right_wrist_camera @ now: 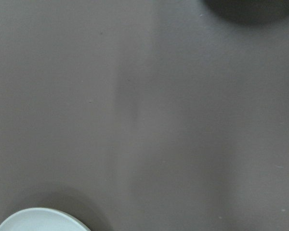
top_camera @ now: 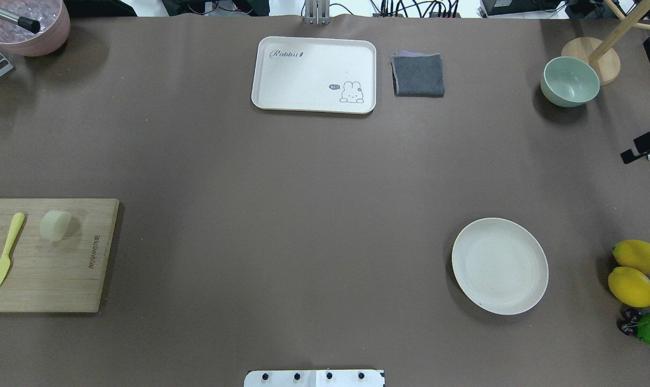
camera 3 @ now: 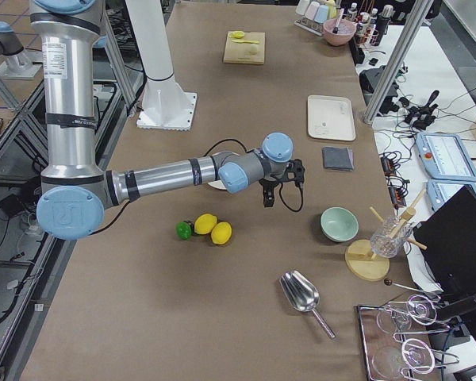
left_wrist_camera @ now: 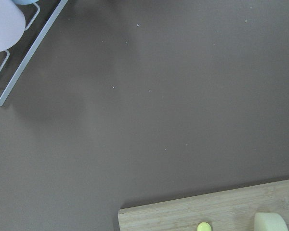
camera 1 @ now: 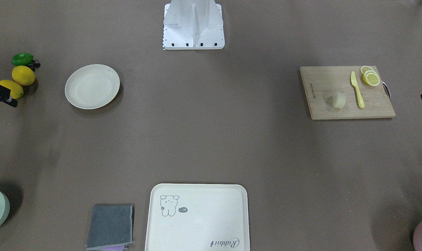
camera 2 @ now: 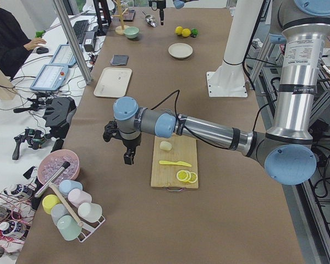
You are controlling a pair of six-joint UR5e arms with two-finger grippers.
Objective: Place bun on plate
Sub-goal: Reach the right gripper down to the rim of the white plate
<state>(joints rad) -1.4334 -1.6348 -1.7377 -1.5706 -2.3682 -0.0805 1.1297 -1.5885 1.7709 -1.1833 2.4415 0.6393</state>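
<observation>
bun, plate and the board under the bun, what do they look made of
The bun: matte pale cream with soft edges, perhaps foam or rubbery toy food; unsure. The plate: off-white with a dull sheen, probably plastic or fibre composite. The board: wood or bamboo, with visible grain.

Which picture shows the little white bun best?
The overhead exterior view: the bun is whole, clear and unblocked on the cutting board. The front-facing view shows it smaller; both side views show it tiny; the left wrist view cuts it off at the edge; the right wrist view misses it.
</observation>
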